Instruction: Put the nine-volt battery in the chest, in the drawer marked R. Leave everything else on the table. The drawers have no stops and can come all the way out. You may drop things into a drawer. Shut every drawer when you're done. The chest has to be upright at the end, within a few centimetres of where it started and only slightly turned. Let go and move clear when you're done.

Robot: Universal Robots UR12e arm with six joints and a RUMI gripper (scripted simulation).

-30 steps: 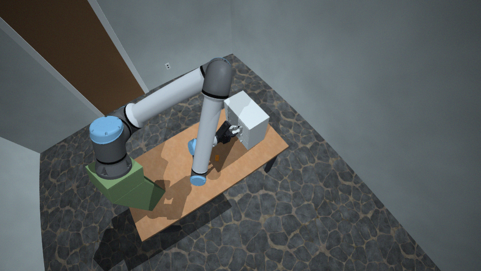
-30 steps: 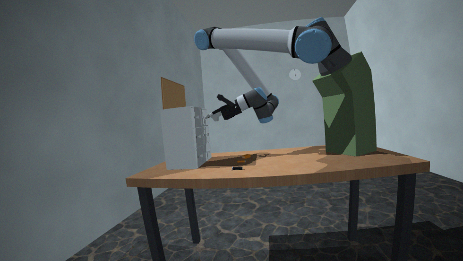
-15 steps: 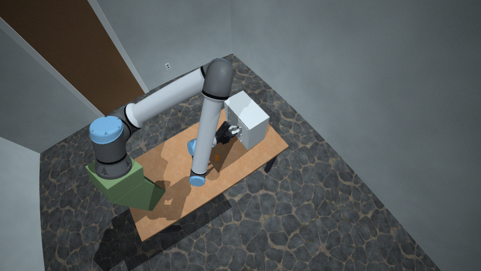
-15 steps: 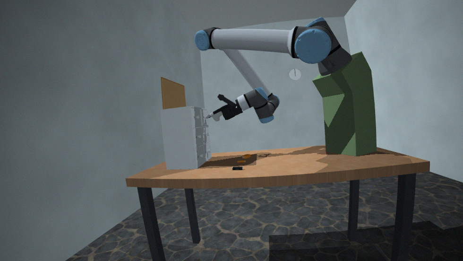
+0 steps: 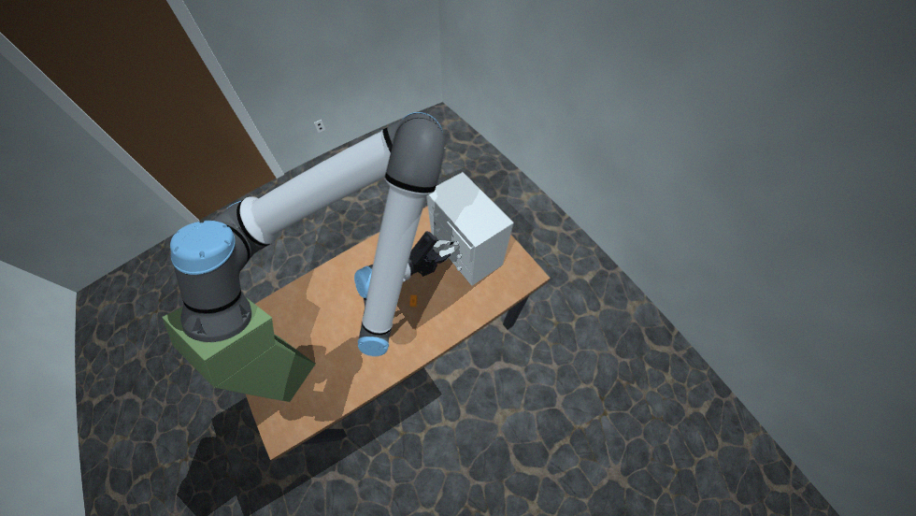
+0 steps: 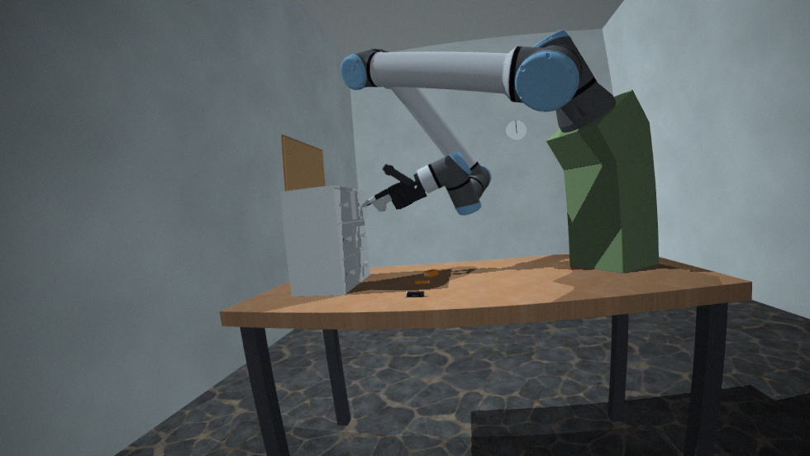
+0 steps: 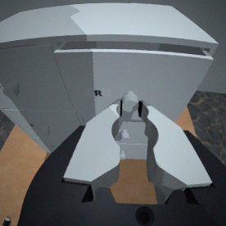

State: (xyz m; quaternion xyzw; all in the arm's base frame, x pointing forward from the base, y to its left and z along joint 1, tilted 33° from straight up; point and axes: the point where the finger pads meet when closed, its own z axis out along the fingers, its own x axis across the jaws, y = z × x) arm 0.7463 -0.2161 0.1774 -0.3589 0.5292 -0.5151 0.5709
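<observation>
The white chest (image 5: pixel 471 205) (image 6: pixel 312 238) (image 7: pixel 123 20) stands upright at the table's far end. Its drawer marked R (image 7: pixel 164 78) (image 5: pixel 460 234), at the top right in the wrist view, is slightly out, with a narrow dark gap above its front. My gripper (image 5: pixel 455 246) (image 6: pixel 364 204) (image 7: pixel 129 101) is shut on that drawer's knob (image 7: pixel 130 98). A small dark object (image 6: pixel 415 293) (image 7: pixel 7 221) lies on the table before the chest; I cannot tell surely whether it is the nine-volt battery. The drawer's inside is mostly hidden.
A flat orange piece (image 6: pixel 421 282) and another orange object (image 6: pixel 431 273) lie on the wooden table (image 6: pixel 510 294) (image 5: pixel 359 384), in shadow in front of the chest. Other knobbed drawers are beside and below R. The green robot base (image 5: pixel 236 365) (image 6: pixel 640 198) stands at the other end.
</observation>
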